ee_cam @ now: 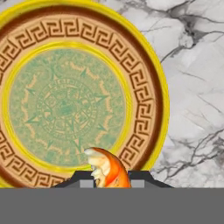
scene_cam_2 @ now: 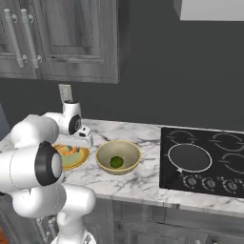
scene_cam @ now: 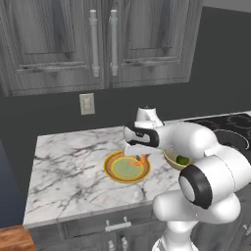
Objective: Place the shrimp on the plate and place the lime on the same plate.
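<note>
A grey-cabinet kitchen with a dark wall frames a white marble surface (scene_cam: 73,166), with a black cooktop (scene_cam_2: 205,162) set into it at the right. The white arm reaches forward from the base, elbow bent, its wrist turned down over the plate (scene_cam: 116,171), so the hand (ee_cam: 109,183) looks nearly straight down at the plate's pale green centre. The tan bowl (scene_cam_2: 131,164) sits just beside the plate on the cooktop side, and the lime (scene_cam_2: 116,162) rests inside it, not yet picked up. The hand is clamped narrowly on the shrimp (ee_cam: 107,168), whose orange curve sticks out between the fingertips above the plate's patterned rim. That hold over the plate suggests the shrimp is about to be released there, the lime following afterwards.
</note>
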